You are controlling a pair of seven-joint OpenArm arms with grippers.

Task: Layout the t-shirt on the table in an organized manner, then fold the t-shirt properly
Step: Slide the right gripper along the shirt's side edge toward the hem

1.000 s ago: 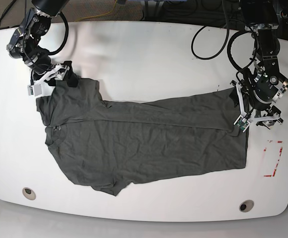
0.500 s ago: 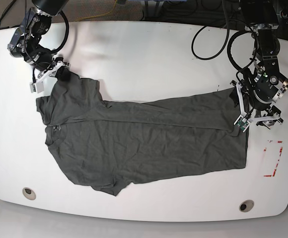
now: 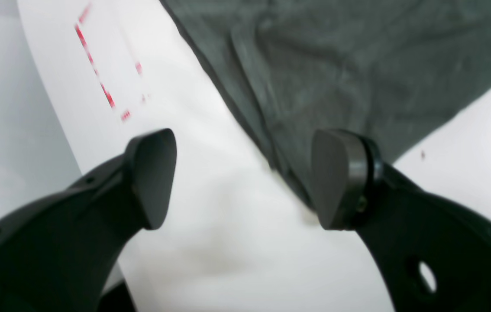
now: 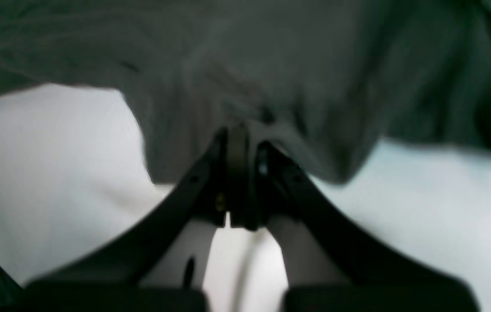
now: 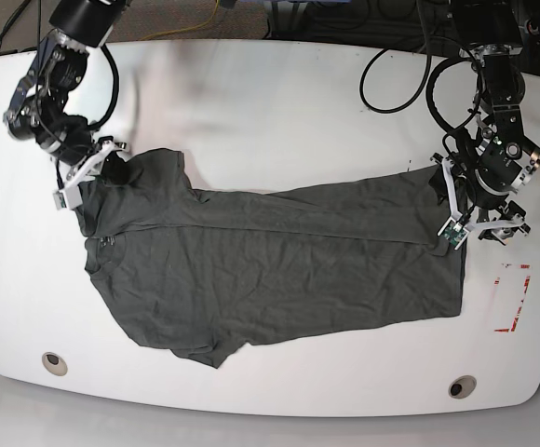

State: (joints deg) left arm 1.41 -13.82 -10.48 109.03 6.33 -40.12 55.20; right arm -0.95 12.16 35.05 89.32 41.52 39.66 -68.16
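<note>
Across the middle of the table the t-shirt lies lengthwise, its neck end toward the base view's left and its hem toward the right, so the laying-out half of the job looks done and the folding has begun: the body is mostly flat with fine wrinkles, the far sleeve is bunched up near the top left corner, and the near sleeve sits crumpled along the front edge. The far side of the body is already folded over lengthwise (the long line along the upper part of the body is the edge of the folded flap), so only the rest of the folding remains to be done. At the far sleeve the right gripper has its jaws pressed together on a pinch of the shirt's fabric, seen plainly in the right wrist view, where the cloth drapes over the fingertips. At the hem end the left gripper stands with jaws spread wide and nothing between them, one finger over bare table and the other just over the hem's edge; it grips nothing. Just beyond it lies the red tape mark, clear of the shirt. No container of any kind shows in these views, only two small round grommets near the front edge.
</note>
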